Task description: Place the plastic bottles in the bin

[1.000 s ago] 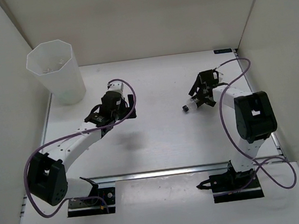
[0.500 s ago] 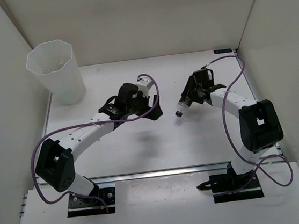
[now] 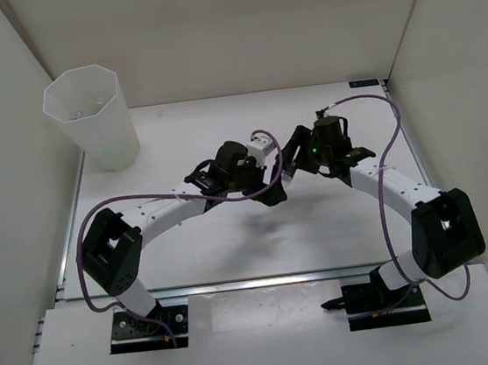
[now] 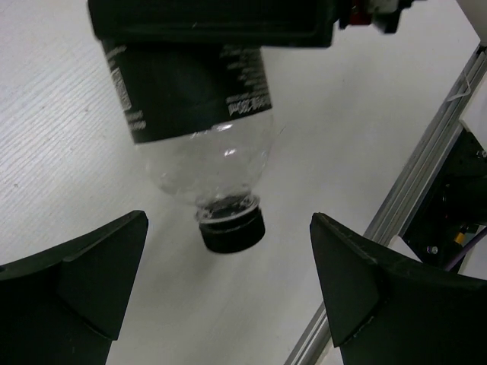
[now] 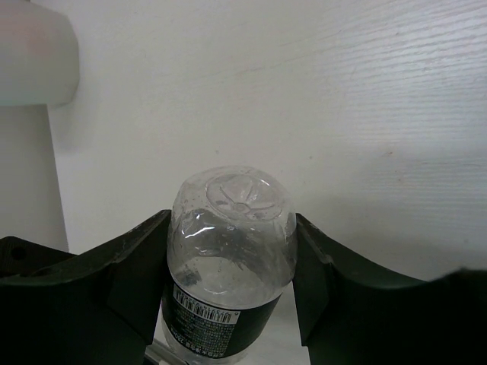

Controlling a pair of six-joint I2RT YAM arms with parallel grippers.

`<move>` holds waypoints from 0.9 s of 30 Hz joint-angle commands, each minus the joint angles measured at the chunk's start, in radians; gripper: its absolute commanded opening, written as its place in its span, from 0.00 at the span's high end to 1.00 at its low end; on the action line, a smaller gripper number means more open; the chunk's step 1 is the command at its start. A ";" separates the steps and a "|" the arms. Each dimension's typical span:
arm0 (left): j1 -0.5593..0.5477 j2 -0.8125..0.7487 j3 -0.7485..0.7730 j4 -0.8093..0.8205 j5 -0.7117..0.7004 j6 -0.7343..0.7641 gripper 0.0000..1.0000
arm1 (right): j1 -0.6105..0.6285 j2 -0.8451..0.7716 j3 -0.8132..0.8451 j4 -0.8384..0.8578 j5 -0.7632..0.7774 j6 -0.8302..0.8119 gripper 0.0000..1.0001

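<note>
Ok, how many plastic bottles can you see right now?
1. A clear black-labelled bottle is clamped in the right gripper, cap toward the open left gripper. Others may lie hidden inside the translucent bin.

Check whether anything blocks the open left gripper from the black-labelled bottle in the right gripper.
Nothing visible: the black-labelled bottle points cap-first into the open left gripper; only the right gripper holds it.

Overhead view from behind, close wrist views sharing one bottle (image 4: 199, 106)
</note>
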 commanded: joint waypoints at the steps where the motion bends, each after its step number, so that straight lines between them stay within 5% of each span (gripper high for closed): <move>1: -0.028 -0.012 0.018 0.067 -0.038 0.000 0.01 | 0.012 -0.037 -0.011 0.060 -0.080 0.047 0.80; 6: -0.031 0.053 0.038 0.042 -0.060 -0.013 0.01 | 0.039 -0.029 -0.013 0.080 -0.083 0.065 0.79; 9: -0.026 0.056 0.025 0.052 -0.066 -0.036 0.24 | 0.027 -0.052 -0.036 0.109 -0.108 0.079 0.79; 11: -0.022 0.053 0.018 0.064 -0.093 -0.046 0.52 | 0.030 -0.063 -0.051 0.126 -0.115 0.090 0.78; 15: -0.015 0.024 0.009 0.061 -0.123 -0.051 0.83 | 0.029 -0.075 -0.060 0.124 -0.135 0.084 0.75; 18: 0.006 -0.015 -0.004 0.053 -0.138 -0.059 0.94 | 0.019 -0.083 -0.053 0.156 -0.160 0.070 0.57; 22: 0.055 -0.078 -0.015 0.059 -0.204 -0.079 1.00 | 0.004 -0.098 -0.046 0.179 -0.178 0.039 0.01; 27: 0.152 -0.150 0.032 0.032 -0.366 -0.050 1.00 | -0.080 -0.126 0.004 0.176 -0.209 -0.008 0.01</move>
